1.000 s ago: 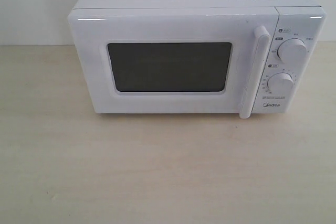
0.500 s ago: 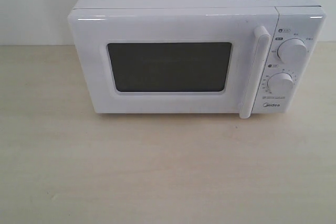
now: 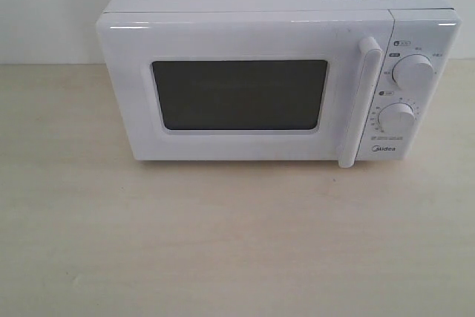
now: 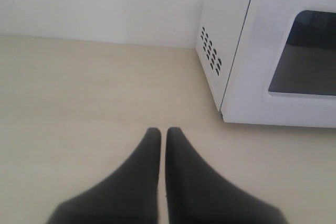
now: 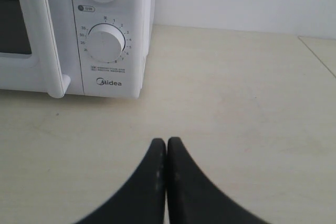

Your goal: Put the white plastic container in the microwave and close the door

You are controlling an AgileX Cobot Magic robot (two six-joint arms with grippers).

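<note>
Black fingers of the left gripper point(image 4: 163, 131) lie pressed almost together, holding nothing, above the pale worktop point(image 4: 79, 103) beside the vented side of the microwave point(image 4: 236, 51). The right gripper point(image 5: 166, 141) is likewise closed and empty, facing the bare worktop right of the microwave. The microwave sits by the worktop's back edge, long axis along it, its door point(image 3: 237, 38) flush shut toward the near edge. The dark window point(image 3: 239, 94) hides the inside.

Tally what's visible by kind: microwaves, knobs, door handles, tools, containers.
Microwave: 1
Knobs: 2 (upper knob, lower knob)
Door handle: 1
Tools: 2 (left tool, right tool), both shut and empty
White plastic container: 0 in any view
Total: 6
</note>
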